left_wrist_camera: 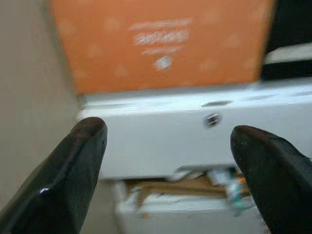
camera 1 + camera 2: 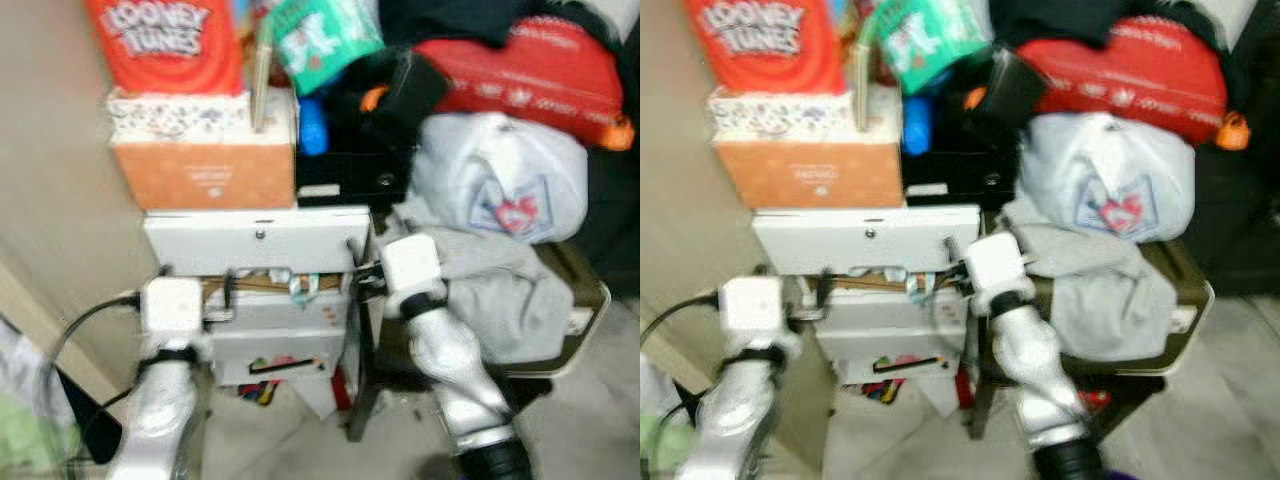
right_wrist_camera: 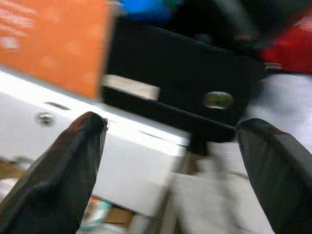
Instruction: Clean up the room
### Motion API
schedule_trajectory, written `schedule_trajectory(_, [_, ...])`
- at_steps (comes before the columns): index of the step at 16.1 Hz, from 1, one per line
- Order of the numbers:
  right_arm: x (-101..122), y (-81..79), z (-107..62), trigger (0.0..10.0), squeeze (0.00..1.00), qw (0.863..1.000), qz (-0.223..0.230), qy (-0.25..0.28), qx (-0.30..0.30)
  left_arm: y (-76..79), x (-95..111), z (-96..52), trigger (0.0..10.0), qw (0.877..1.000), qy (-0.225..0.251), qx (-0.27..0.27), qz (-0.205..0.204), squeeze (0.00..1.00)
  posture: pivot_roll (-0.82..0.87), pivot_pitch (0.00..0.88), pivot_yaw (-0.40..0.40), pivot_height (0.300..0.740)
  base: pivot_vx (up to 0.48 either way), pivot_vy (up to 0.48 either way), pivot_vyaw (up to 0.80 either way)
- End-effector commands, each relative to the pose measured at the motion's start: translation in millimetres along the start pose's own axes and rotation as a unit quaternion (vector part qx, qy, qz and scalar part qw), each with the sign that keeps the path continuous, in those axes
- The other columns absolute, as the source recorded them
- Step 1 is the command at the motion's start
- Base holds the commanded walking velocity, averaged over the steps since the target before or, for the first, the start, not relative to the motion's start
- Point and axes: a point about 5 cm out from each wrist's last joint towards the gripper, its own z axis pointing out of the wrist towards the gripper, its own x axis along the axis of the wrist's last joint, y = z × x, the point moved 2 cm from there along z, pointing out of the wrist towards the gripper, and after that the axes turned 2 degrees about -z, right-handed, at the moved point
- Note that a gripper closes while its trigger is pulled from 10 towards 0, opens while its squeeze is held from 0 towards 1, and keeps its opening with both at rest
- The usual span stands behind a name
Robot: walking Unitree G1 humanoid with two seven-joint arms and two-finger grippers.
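I count one white drawer unit (image 2: 256, 240), one orange box (image 2: 205, 172), one red Looney Tunes bag (image 2: 165, 42), one black box (image 2: 340, 170), one white plastic bag (image 2: 500, 180), one red bag (image 2: 525, 70), one grey garment (image 2: 500, 280).

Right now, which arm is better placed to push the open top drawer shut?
Probably left: the left gripper points squarely at the drawer front, fingers open. The right gripper aims at its right end, toward the black box.

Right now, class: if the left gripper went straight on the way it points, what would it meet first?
Probably the white drawer front with its small metal knob. The open left gripper points at it, below the orange cardboard box; depth is unclear.
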Motion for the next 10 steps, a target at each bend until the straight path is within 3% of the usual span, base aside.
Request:
schedule_trajectory(1, [-6,7.7,-3.1,10.0,0.00,1.000,-0.006,-0.011,-0.009,5.6,1,-0.4,10.0,1.000,-0.002,-0.016,-0.013,0.00,0.00,0.000,-0.022,0.740,0.000,0.000,0.80])
schedule_trajectory(5, [-10,10.9,-4.5,10.0,0.00,1.000,-0.003,-0.020,-0.018,16.6,5,3.3,10.0,0.999,0.000,-0.037,-0.019,0.00,-0.01,0.000,-0.015,0.740,0.000,0.000,0.80])
schedule_trajectory(10, [-14,9.9,-5.4,10.0,0.00,0.999,-0.002,-0.028,-0.017,16.5,6,1.8,10.0,0.999,-0.001,-0.046,-0.010,0.00,0.00,0.000,-0.021,0.740,0.000,0.000,0.80])
